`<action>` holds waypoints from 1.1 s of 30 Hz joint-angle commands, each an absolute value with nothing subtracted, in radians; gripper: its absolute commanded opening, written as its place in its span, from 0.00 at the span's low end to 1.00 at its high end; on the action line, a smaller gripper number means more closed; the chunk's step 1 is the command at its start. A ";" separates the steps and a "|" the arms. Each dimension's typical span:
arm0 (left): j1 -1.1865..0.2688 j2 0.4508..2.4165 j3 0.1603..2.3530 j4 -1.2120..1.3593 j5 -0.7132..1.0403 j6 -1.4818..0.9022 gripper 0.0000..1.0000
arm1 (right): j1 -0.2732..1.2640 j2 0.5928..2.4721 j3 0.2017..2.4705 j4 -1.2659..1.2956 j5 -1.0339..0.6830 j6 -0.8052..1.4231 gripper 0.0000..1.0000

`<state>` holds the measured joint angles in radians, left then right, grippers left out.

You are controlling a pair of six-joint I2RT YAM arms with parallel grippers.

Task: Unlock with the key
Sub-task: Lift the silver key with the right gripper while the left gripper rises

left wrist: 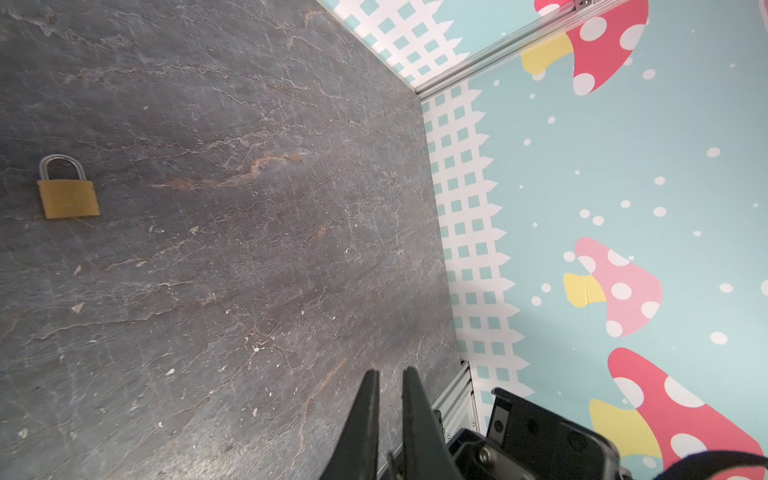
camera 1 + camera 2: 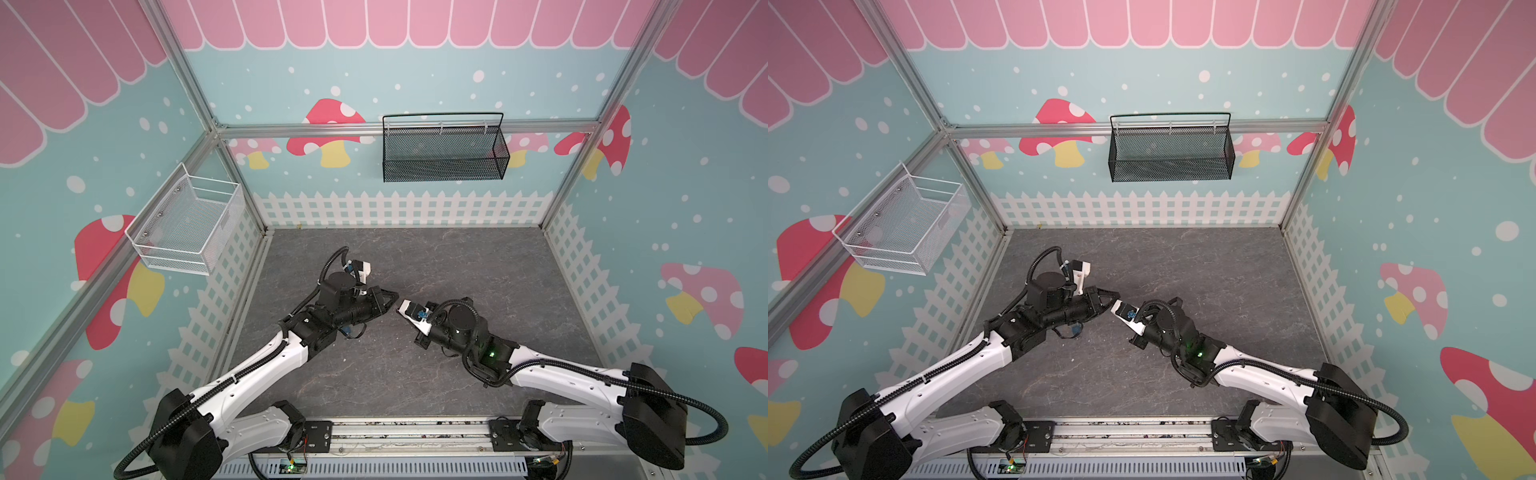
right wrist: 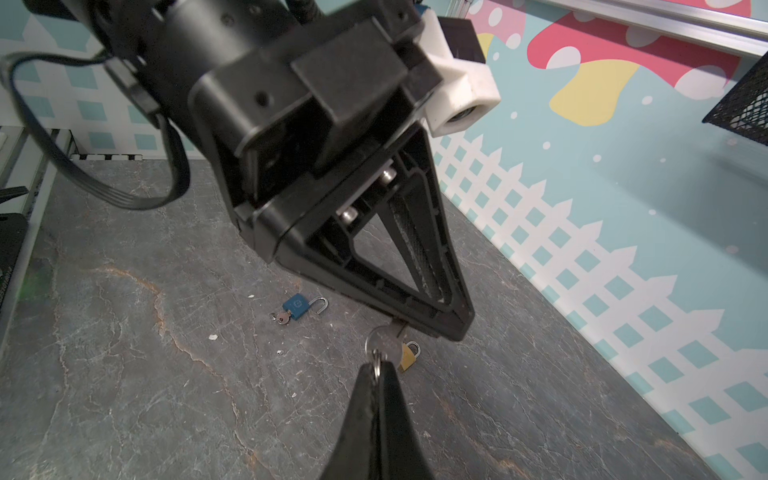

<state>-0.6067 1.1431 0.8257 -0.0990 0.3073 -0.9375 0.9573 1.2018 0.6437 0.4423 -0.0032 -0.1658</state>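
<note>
- The right gripper [image 3: 376, 370] was seen pressed together on the ring of the key [image 3: 384, 343], so the key was held in the air above the middle of the table [image 1: 249, 249].
- The key's long axis was pointed away from the right tips, toward the left gripper [image 3: 457, 328]. Its round head lay just beyond those tips, and the blade's end was lost at the left gripper's lower edge.
- The left fingers [image 1: 374, 399] were drawn nearly together, with a narrow gap left between them. Nothing was seen in that gap in the left wrist view, so it could not be told whether the blade was pinched or even touched.
- The brass lock [image 1: 68, 198] was laid flat on the table, shackle closed, roughly below the meeting grippers. Neither arm was judged clearly nearer, and its keyhole was not shown.
- The blue lock [image 3: 297, 306] lay apart from it, with its shackle swung open and another key left in it.
- A regrip between the arms was judged to be in hand, so that the blade could be freed for the brass lock.
- Open table was left all round, with the walls well apart. Only the two grippers, tip to tip, were crowded.
</note>
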 commanded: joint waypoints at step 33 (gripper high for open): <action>-0.584 1.207 0.746 0.424 0.319 -0.741 0.00 | 0.654 1.194 0.810 0.316 -0.641 0.569 0.52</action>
